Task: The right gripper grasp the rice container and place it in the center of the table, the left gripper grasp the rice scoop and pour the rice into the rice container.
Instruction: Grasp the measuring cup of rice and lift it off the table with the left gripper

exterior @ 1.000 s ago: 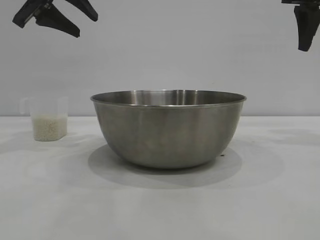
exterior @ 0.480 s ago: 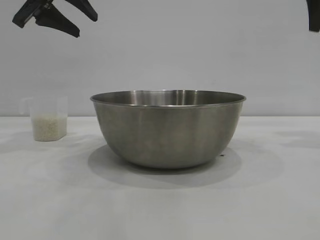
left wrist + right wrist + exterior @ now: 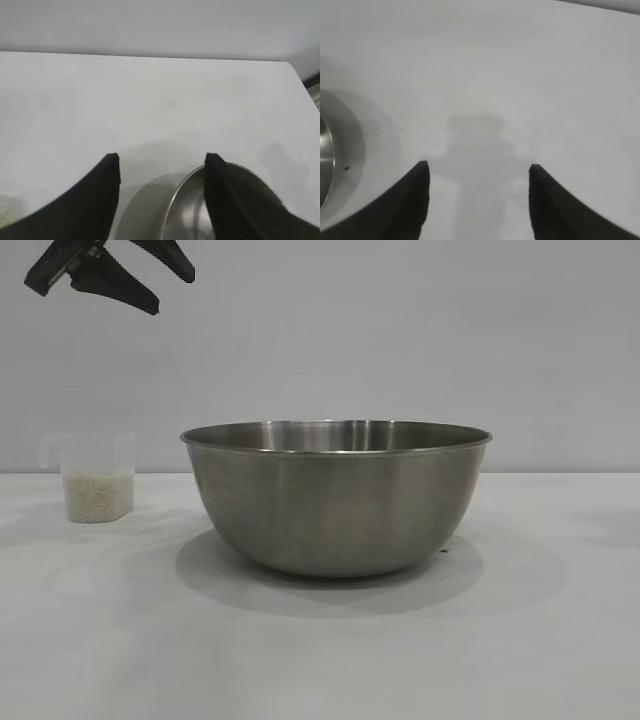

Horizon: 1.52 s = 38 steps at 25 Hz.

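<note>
To the left of your bowl (image 3: pixel 336 498), the left gripper (image 3: pixel 120 270) hangs high with its fingers apart and empty. Below it, well left of the bowl, the scoop (image 3: pixel 97 478) stands upright on the table (image 3: pixel 320 660) with rice (image 3: pixel 98 495) inside, untouched. The bowl sits mid-table, so I'd judge placing done and scooping and pouring left. Right of the bowl, the right gripper (image 3: pixel 476 172) shows only from its wrist, fingers spread over bare table, holding nothing. You can't see the bowl's inside.
</note>
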Tool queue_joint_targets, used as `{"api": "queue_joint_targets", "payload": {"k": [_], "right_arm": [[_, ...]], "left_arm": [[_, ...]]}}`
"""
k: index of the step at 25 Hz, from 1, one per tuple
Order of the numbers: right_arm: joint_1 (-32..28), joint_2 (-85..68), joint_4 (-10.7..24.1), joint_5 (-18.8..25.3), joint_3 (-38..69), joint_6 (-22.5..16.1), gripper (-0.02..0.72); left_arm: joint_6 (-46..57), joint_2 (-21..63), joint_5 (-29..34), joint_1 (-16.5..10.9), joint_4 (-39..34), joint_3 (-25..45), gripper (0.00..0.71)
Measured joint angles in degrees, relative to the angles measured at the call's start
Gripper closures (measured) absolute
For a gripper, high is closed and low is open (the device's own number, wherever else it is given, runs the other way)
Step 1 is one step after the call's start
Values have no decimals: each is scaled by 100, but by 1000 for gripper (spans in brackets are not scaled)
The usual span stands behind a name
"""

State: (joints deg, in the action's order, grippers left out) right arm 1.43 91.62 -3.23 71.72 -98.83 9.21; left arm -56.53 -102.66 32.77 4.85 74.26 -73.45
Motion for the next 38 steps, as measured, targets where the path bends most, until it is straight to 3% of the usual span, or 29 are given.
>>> {"api": "queue_joint_targets", "payload": {"k": [10,21,38], "right_arm": [[0,-1896,0,21,1903,-45,325],[0,-4427,0,-488,4459,-77,325],[0,-7202,-196,-582,6509,-77,325]], "left_arm": [[0,0,0,0,0,0,383],[-10,0,0,0,0,0,383],[-10,0,137,0,0,0,383]]}}
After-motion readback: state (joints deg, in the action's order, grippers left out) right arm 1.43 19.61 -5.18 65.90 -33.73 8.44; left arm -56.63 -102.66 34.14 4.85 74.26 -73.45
